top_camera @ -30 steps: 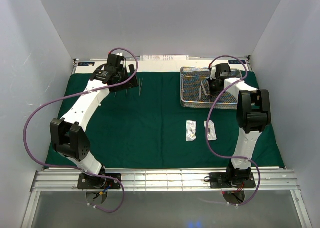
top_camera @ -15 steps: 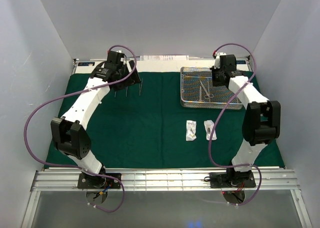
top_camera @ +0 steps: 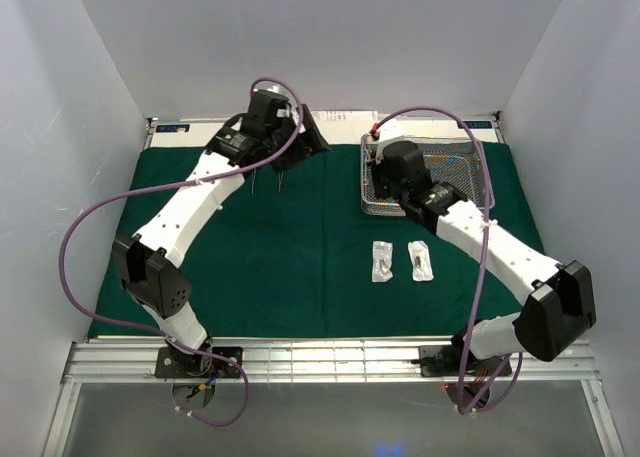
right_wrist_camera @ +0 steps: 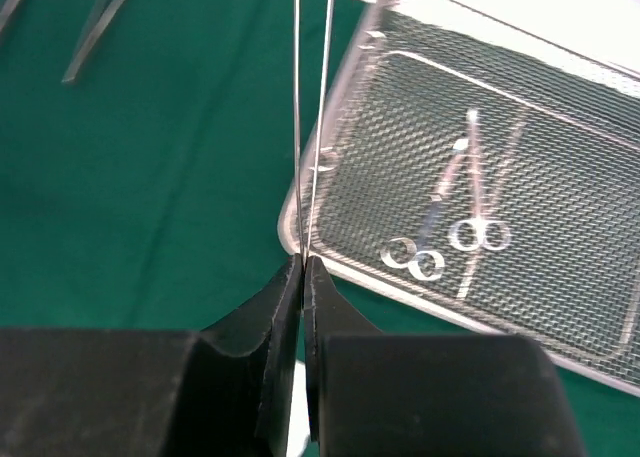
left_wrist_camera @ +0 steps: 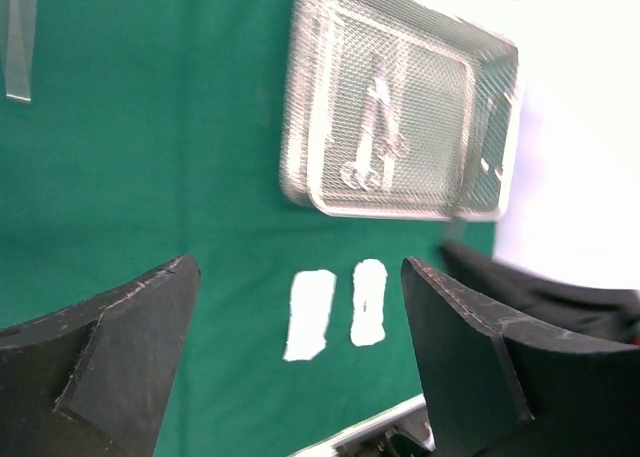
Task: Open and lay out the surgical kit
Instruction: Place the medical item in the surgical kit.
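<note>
The right arm [top_camera: 500, 252] is now seen stretched low over the near right of the dark green cloth [top_camera: 280, 267], its elbow down by the near edge. A second ago it was folded upright, with the elbow high beside the tray. The cloth is spread flat over the surface [top_camera: 185, 135]. Two clear packets [top_camera: 382, 261] are laid side by side on it, just apart, between the near edge and the tray, in the same place as before.

Farther back, the wire-mesh tray [right_wrist_camera: 560, 107] is set on the far right part of the cloth, unmoved. Two ring-handled instruments [right_wrist_camera: 443, 195] are left lying in it. The right tool [right_wrist_camera: 302, 262] has been brought from over the tray's right half to its left rim. Its fingers are pressed together on a pair of thin forceps [right_wrist_camera: 298, 127], whose two blades are held out ahead of the fingertips along that rim. Whether the blades touch the rim cannot be told.

Farthest off, the left arm [top_camera: 190, 202] has been swung to the right along the far edge. The left tool [left_wrist_camera: 300, 264] is held with its fingers spread wide and nothing between them. Slim metal instruments [right_wrist_camera: 100, 27] are seen on the cloth near it.
</note>
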You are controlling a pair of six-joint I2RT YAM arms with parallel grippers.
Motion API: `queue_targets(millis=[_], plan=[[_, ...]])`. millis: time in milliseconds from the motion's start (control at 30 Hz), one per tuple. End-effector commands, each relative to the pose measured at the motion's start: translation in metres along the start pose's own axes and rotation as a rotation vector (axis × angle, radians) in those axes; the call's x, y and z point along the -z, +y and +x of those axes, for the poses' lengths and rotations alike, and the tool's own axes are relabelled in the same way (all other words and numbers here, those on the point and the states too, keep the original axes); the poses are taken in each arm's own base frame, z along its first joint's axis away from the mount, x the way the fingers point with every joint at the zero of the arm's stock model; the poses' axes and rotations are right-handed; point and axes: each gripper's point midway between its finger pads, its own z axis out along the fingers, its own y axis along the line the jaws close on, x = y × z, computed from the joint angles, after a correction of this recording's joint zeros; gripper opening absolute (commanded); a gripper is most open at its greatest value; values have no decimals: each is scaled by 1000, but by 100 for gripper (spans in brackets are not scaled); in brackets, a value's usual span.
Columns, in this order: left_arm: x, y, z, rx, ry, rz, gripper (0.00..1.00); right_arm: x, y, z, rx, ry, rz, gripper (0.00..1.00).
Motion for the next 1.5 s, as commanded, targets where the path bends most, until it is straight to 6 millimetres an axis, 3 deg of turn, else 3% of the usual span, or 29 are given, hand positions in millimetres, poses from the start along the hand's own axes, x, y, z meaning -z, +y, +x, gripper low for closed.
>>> queue_targets(millis=[0,133,400,533,700,1000,1300,1467], plan=[[3,-34,4,23,-39,40,91,15,16,-22,-59,-113,22,8],[-2,-44,20,39,-27,33,87,26,48,-21,-33,-137,-31,8],[-14,-52,42,18,-15,14,82,32,78,-17,1,-143,-76,8],[-24,-47,50,14,-7,-15,72,33,89,-15,28,-150,-94,8],[-32,-43,52,14,-12,-40,66,31,96,-13,47,-152,-106,8],[-37,-39,51,4,-18,-61,39,22,100,-1,94,-127,-89,8],[-38,-30,51,-8,-23,-107,38,17,104,7,118,-113,-84,8],[-43,-26,58,-15,6,-124,33,15,105,7,130,-112,-82,8]])
